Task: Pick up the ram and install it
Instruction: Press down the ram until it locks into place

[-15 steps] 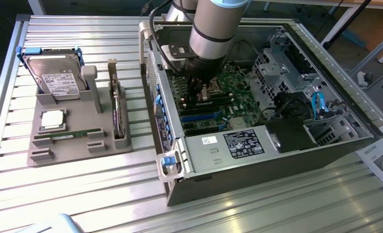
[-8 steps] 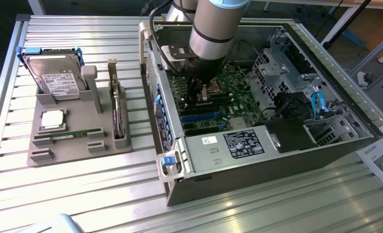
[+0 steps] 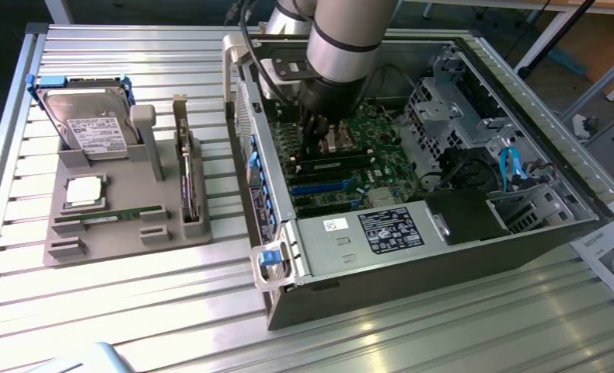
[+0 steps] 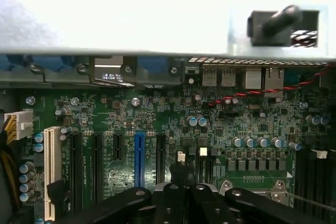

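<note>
— Inside the open computer case point(image 3: 462, 225), exterior view: how does the arm point(image 3: 338, 54) stand?
— Upright, reaching straight down, gripper point(image 3: 315, 144) just above the motherboard point(image 3: 375, 167), jaws closed.
— And the ram point(image 3: 110, 215)?
— A thin green stick lying flat in the grey holder point(image 3: 130, 233) on the desk point(image 3: 110, 303), well apart.
— Wrist view?
— Gripper point(image 4: 184, 195) over the green motherboard point(image 4: 157, 114); nothing visibly held.
</note>
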Controlling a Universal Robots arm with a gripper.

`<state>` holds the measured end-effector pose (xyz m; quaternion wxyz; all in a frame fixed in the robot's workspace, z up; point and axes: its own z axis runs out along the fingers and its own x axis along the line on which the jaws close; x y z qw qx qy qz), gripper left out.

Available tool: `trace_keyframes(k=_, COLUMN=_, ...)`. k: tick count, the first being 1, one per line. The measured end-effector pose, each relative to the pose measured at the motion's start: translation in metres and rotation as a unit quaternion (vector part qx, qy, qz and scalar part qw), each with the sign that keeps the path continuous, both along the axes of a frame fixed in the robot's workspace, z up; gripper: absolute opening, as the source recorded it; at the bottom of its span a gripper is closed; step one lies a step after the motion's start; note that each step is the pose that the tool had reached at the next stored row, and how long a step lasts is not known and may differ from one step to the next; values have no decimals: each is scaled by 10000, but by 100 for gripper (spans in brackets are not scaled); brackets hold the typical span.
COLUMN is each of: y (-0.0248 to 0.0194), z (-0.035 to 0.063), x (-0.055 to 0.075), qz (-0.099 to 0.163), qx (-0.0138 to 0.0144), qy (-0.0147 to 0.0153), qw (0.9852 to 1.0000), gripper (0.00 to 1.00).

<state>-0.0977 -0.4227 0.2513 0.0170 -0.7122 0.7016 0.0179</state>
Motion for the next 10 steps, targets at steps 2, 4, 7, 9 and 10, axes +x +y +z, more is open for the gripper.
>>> trace_keyframes(k=2, y=0, z=55, x=0, qz=0, qx=1, qy=0, qw=10000, gripper=10)
trace_keyframes(k=4, y=0, z=105, x=0, qz=0, qx=1, qy=0, qw=10000, gripper=10)
trace_keyframes(k=7, y=1, z=204, x=0, qz=0, qx=0, qy=0, qw=10000, gripper=10)
trace_keyframes(k=9, y=1, z=288, x=0, qz=0, qx=0, qy=0, qw=10000, gripper=10)
trace_keyframes(k=10, y=1, z=325, x=0, qz=0, qx=1, qy=0, qw=10000, gripper=10)
